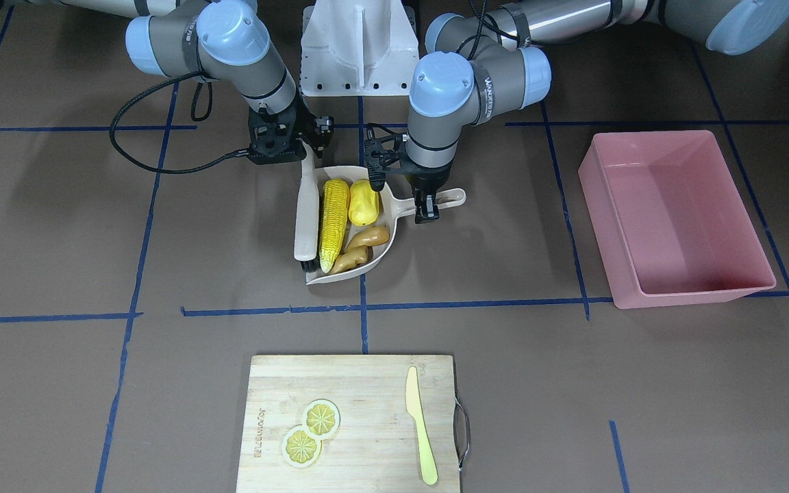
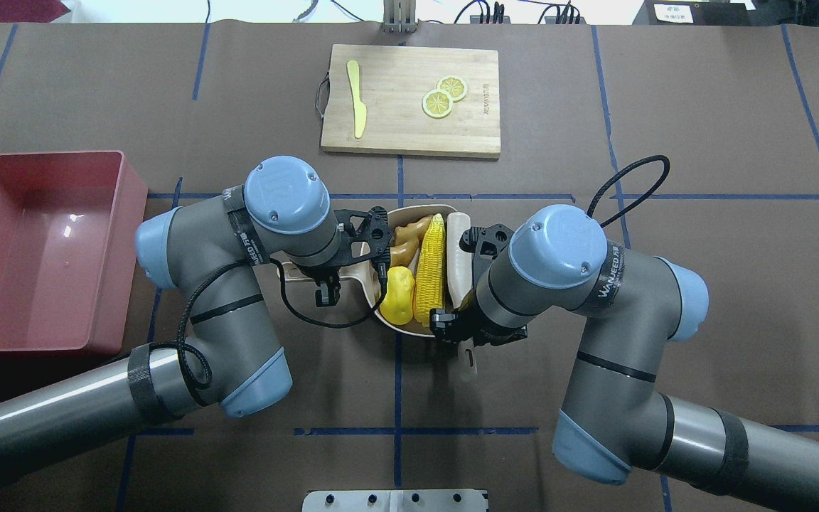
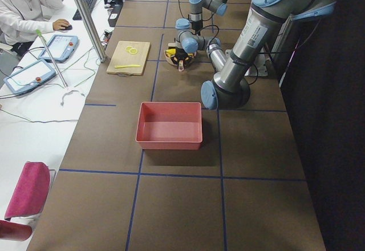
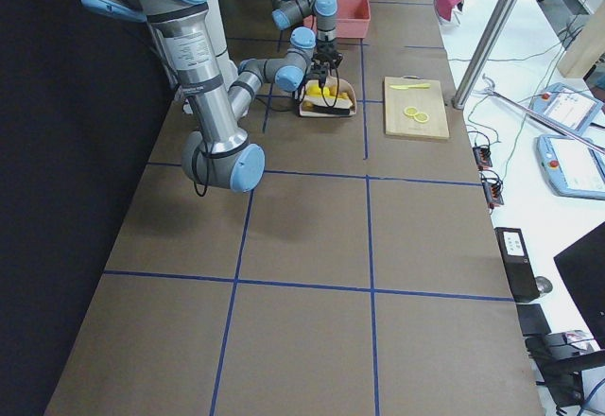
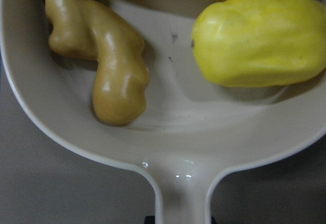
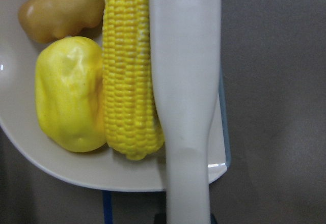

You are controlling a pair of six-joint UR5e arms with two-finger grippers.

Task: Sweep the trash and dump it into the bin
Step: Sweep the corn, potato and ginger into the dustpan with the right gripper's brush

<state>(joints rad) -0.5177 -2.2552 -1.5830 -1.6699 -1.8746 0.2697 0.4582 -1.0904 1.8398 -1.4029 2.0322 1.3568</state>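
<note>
A beige dustpan [image 1: 384, 257] sits mid-table and holds the trash: a corn cob [image 1: 333, 222], a yellow potato-like lump [image 1: 364, 203] and a tan ginger root [image 1: 361, 246]. My left gripper [image 1: 426, 209] is shut on the dustpan's handle [image 1: 449, 198]. In the left wrist view the handle [image 5: 183, 203] runs to the bottom edge, with the ginger [image 5: 114, 76] and the lump [image 5: 260, 40] above it. My right gripper [image 2: 452, 326] is shut on a pale brush [image 2: 458, 242] that lies along the corn [image 6: 130, 71]. The pink bin [image 1: 692, 298] stands empty on my left side, apart from both arms.
A wooden cutting board [image 1: 360, 390] at the operators' edge carries two lemon slices [image 1: 311, 431] and a pale yellow knife [image 1: 420, 424]. Blue tape lines cross the brown table. Black cables hang off both wrists. A person sits at a desk in the exterior left view [image 3: 25, 8].
</note>
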